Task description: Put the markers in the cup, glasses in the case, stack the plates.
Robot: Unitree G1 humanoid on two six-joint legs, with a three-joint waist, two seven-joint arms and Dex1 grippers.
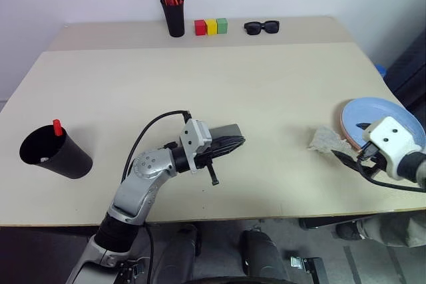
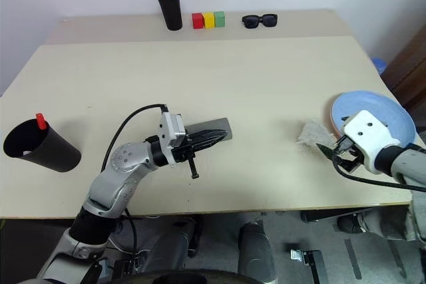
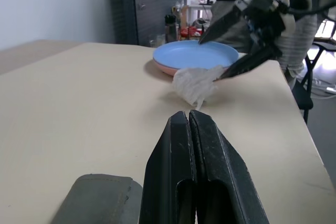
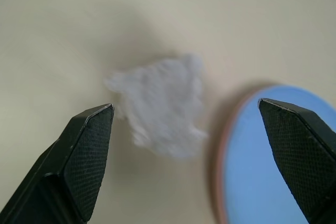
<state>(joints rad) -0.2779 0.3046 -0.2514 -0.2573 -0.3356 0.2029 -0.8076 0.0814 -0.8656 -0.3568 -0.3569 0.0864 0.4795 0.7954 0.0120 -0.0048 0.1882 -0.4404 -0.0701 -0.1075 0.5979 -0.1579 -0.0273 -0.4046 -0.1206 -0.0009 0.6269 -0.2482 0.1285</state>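
The black cup (image 1: 54, 155) stands at the table's left with a red marker (image 1: 57, 127) upright inside it. My left gripper (image 1: 225, 143) is shut, empty, lying level over the grey case (image 1: 231, 130) in the middle; the case's end shows beside its fingers (image 3: 100, 198). The glasses are at the back. At the right edge the light blue plate (image 1: 385, 115) rests on the pink plate (image 3: 164, 70). My right gripper (image 4: 185, 106) hangs wide open over a crumpled white tissue (image 4: 163, 108), just left of the plates, holding nothing.
Along the back stand a black pen holder (image 1: 174, 16) with orange-capped markers, three coloured blocks (image 1: 211, 26) and black sunglasses (image 1: 261, 27). The table's right edge runs close behind the plates.
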